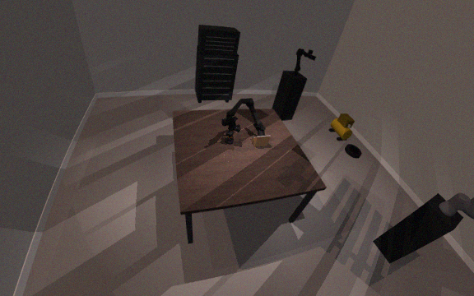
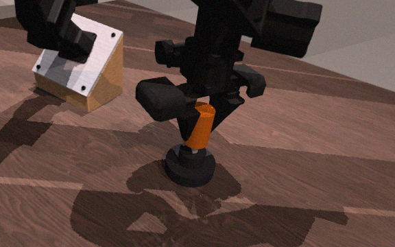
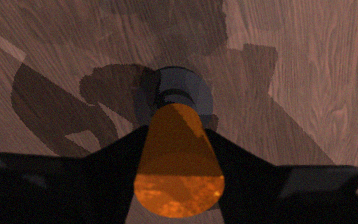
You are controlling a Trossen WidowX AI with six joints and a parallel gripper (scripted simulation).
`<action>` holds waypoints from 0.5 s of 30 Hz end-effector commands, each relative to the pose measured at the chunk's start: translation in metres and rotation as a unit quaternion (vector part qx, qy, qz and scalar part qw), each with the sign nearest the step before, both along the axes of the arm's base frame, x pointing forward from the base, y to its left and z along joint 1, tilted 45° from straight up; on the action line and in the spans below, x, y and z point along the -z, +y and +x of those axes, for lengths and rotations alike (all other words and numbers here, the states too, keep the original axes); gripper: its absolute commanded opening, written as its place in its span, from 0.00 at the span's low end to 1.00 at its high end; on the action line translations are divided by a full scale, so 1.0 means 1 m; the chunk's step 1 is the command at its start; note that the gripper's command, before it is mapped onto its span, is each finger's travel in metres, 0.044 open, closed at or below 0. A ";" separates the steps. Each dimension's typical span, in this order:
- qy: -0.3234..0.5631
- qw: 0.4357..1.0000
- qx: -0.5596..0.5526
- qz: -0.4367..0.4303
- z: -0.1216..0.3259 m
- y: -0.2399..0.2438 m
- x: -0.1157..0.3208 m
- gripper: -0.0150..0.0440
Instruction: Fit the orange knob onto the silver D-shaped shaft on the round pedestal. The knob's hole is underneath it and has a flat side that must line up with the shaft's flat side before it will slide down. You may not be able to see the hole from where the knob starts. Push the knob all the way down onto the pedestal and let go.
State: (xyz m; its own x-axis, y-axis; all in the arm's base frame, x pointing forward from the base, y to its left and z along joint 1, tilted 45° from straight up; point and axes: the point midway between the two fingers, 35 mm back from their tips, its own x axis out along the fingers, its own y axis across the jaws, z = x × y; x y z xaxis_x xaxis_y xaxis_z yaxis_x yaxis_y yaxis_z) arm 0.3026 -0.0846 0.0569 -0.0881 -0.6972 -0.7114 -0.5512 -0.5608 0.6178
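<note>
The orange knob [image 2: 201, 128] [image 3: 177, 160] is between the fingers of my gripper [image 2: 197, 127] [image 3: 176, 132], which is shut on it. In the exterior view the knob leans a little, with its top toward the right. Its lower end is right above the raised centre of the dark round pedestal [image 2: 190, 175] [image 3: 200, 92]. A small bit of the silver shaft [image 2: 194, 151] shows between knob and pedestal in the exterior view. The knob's hole and the shaft's flat side are hidden. In the top view the gripper and pedestal are small and dark.
The arm's base stands on a wooden wedge [image 2: 106, 82] [image 1: 262, 141] with a silver plate [image 2: 101, 51], left of the pedestal in the exterior view. The wooden table [image 1: 237, 177] [image 2: 304, 178] carries both. A dark cabinet [image 1: 216, 66] stands beyond the table.
</note>
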 end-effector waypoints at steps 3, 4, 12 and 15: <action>0.005 1.000 -0.006 0.000 0.000 -0.002 0.000 0.25; 0.005 1.000 -0.006 0.000 0.000 -0.002 0.000 0.25; 0.005 1.000 -0.006 -0.001 0.000 -0.003 0.000 0.25; 0.005 1.000 -0.006 -0.001 0.001 -0.003 0.000 0.25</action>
